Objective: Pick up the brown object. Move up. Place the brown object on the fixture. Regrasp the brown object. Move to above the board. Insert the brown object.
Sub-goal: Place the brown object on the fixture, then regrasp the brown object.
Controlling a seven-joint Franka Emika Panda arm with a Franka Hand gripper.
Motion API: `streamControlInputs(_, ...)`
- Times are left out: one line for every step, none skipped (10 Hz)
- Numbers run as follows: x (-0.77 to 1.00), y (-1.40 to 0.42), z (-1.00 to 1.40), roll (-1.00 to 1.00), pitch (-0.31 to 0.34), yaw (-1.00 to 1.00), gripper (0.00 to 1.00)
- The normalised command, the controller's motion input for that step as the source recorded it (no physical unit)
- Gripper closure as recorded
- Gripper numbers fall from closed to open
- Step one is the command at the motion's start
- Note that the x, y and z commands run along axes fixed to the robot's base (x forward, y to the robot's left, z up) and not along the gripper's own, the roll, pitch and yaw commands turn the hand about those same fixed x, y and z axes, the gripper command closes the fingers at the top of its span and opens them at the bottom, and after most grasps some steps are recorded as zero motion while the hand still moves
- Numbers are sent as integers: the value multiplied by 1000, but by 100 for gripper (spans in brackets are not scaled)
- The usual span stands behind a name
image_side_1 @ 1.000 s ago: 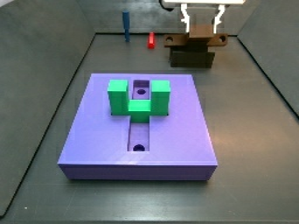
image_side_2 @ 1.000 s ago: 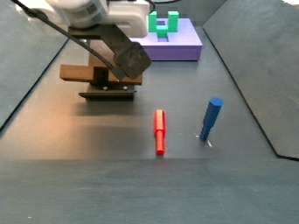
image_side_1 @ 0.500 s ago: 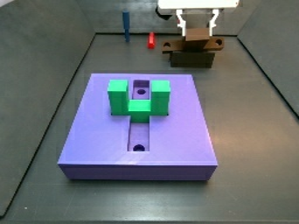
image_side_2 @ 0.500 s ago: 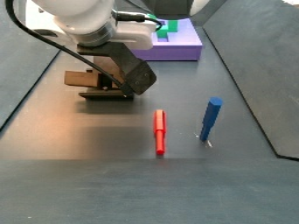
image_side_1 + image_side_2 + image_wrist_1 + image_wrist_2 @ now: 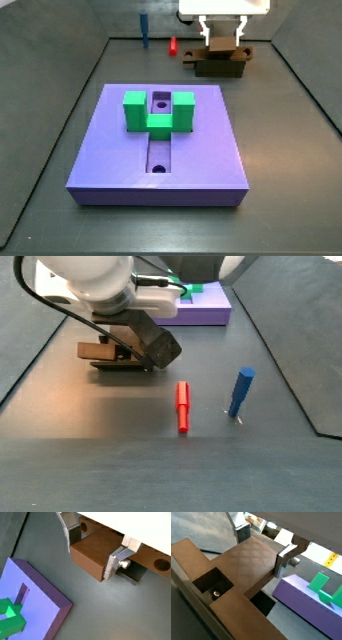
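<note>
A: What lies nearest on the dark floor in a side view?

B: The board [image 5: 160, 140], a lavender slab with a lengthwise slot and a green U-shaped block [image 5: 158, 110] on its top, towards the slab's far edge. The slab fills the middle of the floor.

A: And behind it?

B: Near the floor's far edge stands the fixture [image 5: 222, 66], dark olive-brown. The brown object [image 5: 222, 50] sits on top of it, and the gripper [image 5: 223, 42] hangs straight over that spot. Left of the fixture, by the far edge, a red stick [image 5: 174, 45] and a blue peg [image 5: 144, 30] stand well apart from the board.

A: From the opposite side?

B: There the red stick [image 5: 183, 406] lies flat nearest the camera, the blue peg [image 5: 241, 392] stands just beside it, then the fixture [image 5: 123, 362] with the brown object [image 5: 98, 352] sticking out past the arm, and the board [image 5: 201, 308] at the far end.

A: How do the jaws stand?

B: In both wrist views the 2 silver fingers [image 5: 122, 556] press on opposite sides of the brown object [image 5: 100, 553], pinching its bar between them. In a wrist view the gripper [image 5: 264, 548] clamps the wide brown bar [image 5: 251, 562], and a recess of the fixture [image 5: 212, 582] shows below it, with the purple board [image 5: 314, 612] and green block [image 5: 326, 587] beyond
</note>
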Motion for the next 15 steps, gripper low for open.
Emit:
streamControlInputs(-23, 6, -234, 0, 0, -34, 100)
streamControlInputs(-26, 14, -134, 0, 0, 0, 100)
streamControlInputs(0, 0, 0, 0, 0, 0, 100)
streamControlInputs(0, 0, 0, 0, 0, 0, 0)
streamControlInputs(0, -34, 0, 0, 0, 0, 0)
streamControlInputs(-31, 0, 363, -423, -331, 0, 0)
streamControlInputs(9, 0, 709, -406, -174, 6, 0)
streamControlInputs(-111, 0, 926, -174, -426, 0, 0)
streamControlInputs(0, -191, 809, 134, -431, 0, 0)
streamControlInputs(-43, -400, 617, 854, -460, 0, 0)
streamControlInputs(-120, -380, 511, 1000, -240, -80, 0)
streamControlInputs(0, -303, 354, 1000, -111, 0, 0)
streamControlInputs(51, -217, 146, 1000, 86, 120, 0)
streamControlInputs(37, -140, 74, 1000, 194, 154, 0)
streamControlInputs(77, -134, 74, 1000, 194, 131, 0)
